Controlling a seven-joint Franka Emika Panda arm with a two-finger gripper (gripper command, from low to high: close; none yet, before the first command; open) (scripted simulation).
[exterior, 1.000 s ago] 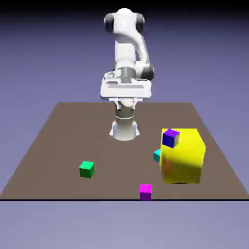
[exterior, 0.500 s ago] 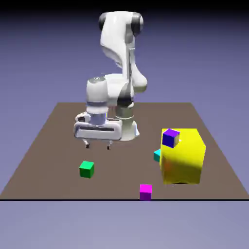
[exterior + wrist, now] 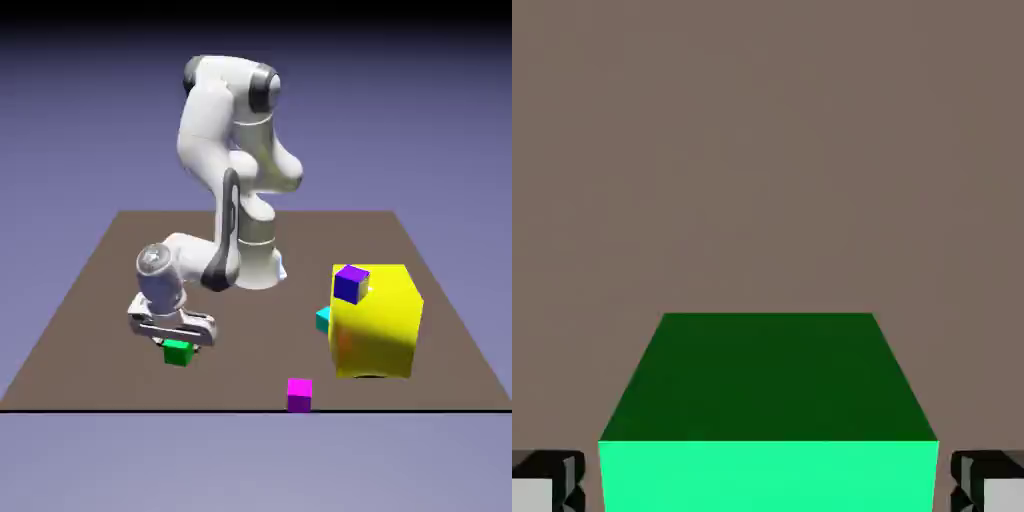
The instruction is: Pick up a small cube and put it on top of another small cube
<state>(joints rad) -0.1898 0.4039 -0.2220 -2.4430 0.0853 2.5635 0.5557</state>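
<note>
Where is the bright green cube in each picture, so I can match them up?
Exterior view: the bright green cube is on the left, below the middle, just under the white pincer.
Hand view: it is large at the bottom, around the middle, between two dark-and-grey finger tips.
Shared landmark: the plain brown tabletop shows around the cube in both.

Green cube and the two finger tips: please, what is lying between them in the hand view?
In the hand view, only a narrow strip of bare brown table shows on each side, between green cube and finger tip.
</note>
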